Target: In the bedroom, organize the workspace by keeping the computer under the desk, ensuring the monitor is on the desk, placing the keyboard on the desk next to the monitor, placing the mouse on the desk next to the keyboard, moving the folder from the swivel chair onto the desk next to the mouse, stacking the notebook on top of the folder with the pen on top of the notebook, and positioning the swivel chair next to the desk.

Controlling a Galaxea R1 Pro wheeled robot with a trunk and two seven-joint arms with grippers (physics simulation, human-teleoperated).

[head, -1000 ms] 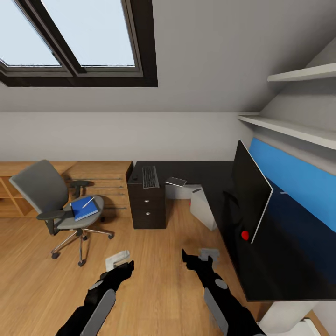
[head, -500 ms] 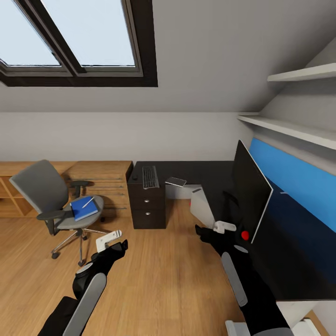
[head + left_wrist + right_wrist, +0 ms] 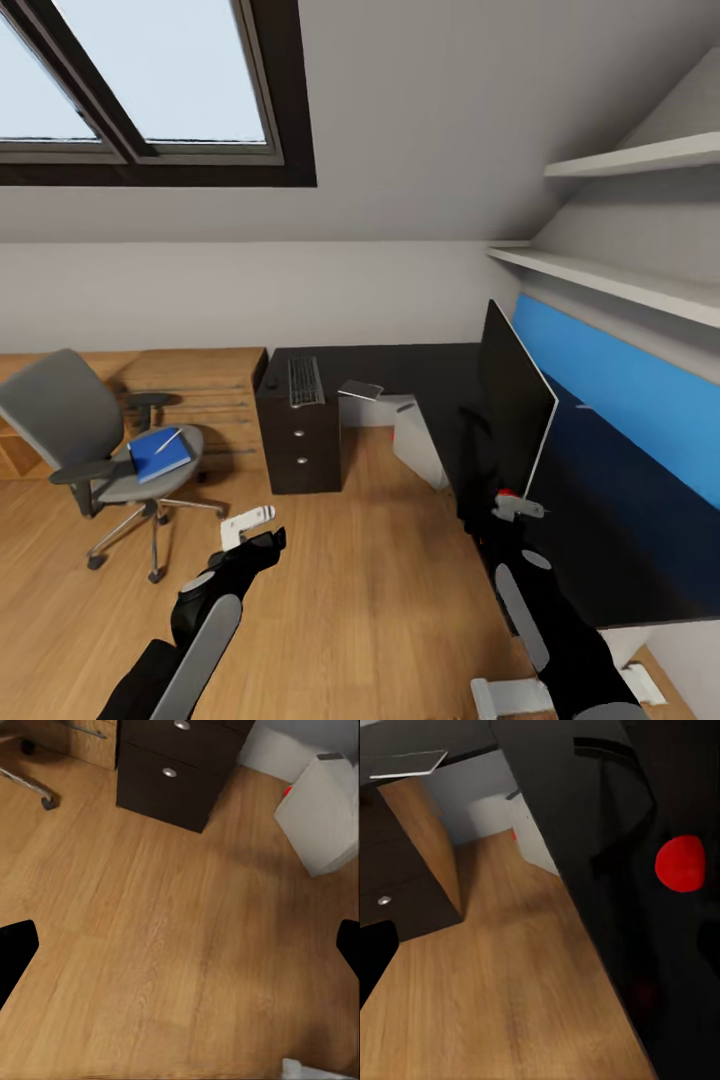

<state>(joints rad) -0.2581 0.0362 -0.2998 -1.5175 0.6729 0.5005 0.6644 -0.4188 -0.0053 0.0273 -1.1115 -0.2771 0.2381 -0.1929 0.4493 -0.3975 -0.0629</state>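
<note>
Room: attic bedroom with skylight, wooden floor (image 3: 350, 600), blue wall panel (image 3: 620, 390) at 3 o'clock behind the bench.
Bench: L-shaped black desk (image 3: 420, 365); drawer unit (image 3: 300, 450) under its 12 o'clock end; white computer tower (image 3: 418, 445) on the floor beneath.
Monitor (image 3: 512, 410): stands on the bench at about 2 o'clock, screen edge-on to the head camera.
Keyboard (image 3: 304, 381): lies over the drawer unit at 12 o'clock; a small dark mouse (image 3: 271, 383) may sit just beside it, too small to be sure.
Swivel chair (image 3: 95, 440): at 10 o'clock, well apart from the bench, carrying the blue folder (image 3: 158, 455) with the pen (image 3: 165, 441) on top.
Left gripper (image 3: 245, 523): over bare floor, jaws apart.
Right gripper (image 3: 518, 508): near the monitor's lower corner; jaws apart, judging by the wrist view.
Step in hand: probably approaching the monitor; best to come in slowly and keep the arm off the thin screen.
Change: the view has swung slightly right, and the right arm has risen from floor level to the bench edge.
</note>
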